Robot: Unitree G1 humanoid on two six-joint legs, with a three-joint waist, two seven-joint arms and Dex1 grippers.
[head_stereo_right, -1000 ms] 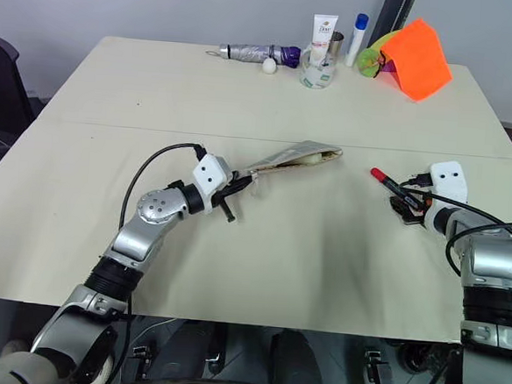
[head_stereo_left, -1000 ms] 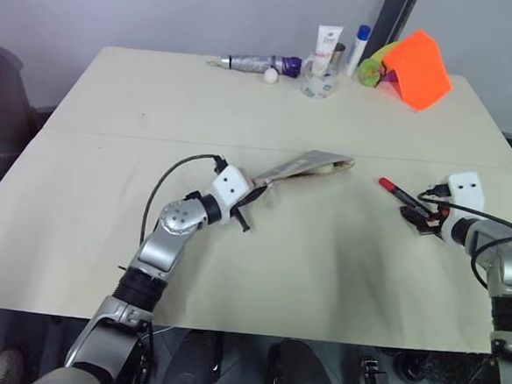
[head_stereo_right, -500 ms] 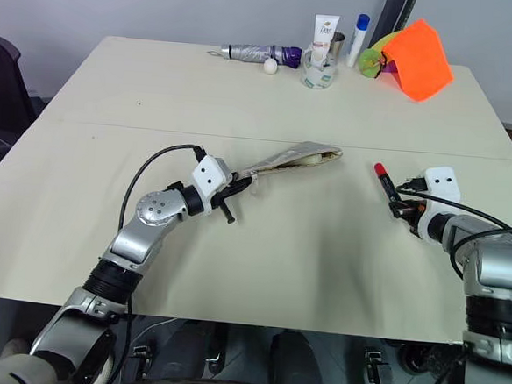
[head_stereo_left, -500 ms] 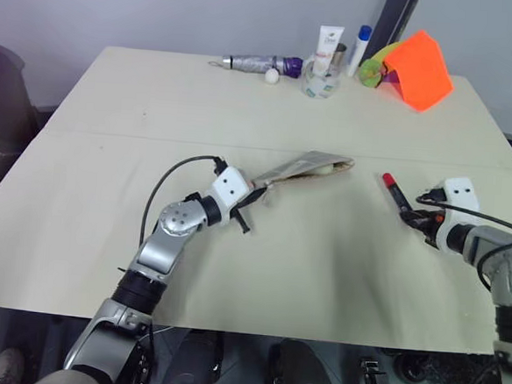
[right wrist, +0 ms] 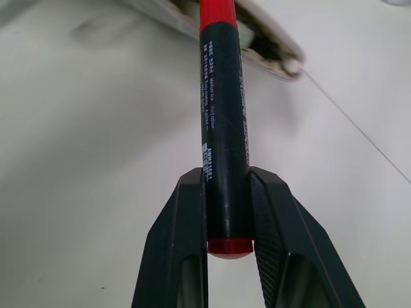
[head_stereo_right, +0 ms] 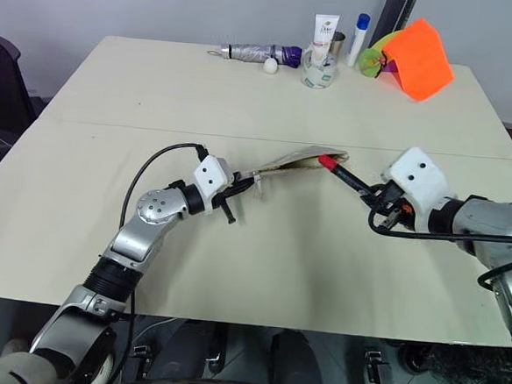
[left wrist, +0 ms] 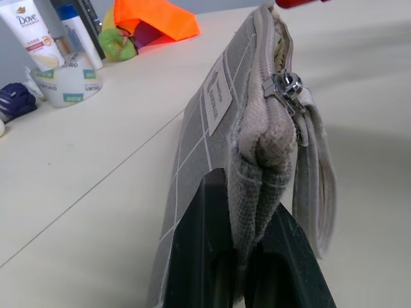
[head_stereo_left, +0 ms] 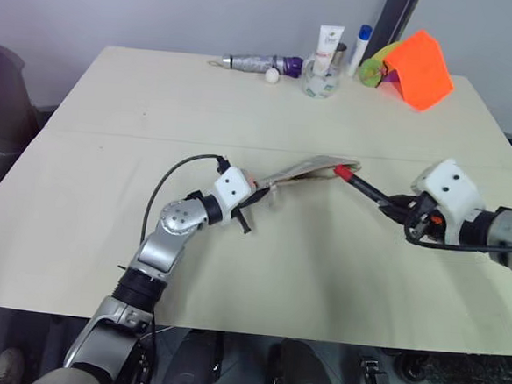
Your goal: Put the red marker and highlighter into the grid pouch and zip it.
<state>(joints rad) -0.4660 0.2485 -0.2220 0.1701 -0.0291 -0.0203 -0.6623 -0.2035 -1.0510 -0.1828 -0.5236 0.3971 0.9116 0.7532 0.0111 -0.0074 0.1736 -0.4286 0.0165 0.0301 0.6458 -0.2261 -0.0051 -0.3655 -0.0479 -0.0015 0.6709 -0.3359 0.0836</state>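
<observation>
The left gripper (head_stereo_left: pixel 254 198) pinches the near end of the grid pouch (head_stereo_left: pixel 306 169), holding it on edge over the table (head_stereo_left: pixel 139 105) with its zipper side up (the white label faces the far clutter). To the right, the right gripper (head_stereo_left: pixel 397 206) is clamped on the red marker (head_stereo_left: pixel 362 185), whose red cap sits at the pouch's open far end. The highlighter cannot be made out.

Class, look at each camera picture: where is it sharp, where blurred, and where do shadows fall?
Left wrist view: the grid pouch is sharp, the bottles behind soft. Right wrist view: the red marker barrel print is readable, the pouch mouth beyond blurred. Head views: even light, soft shadow on the table under the left tool.
</observation>
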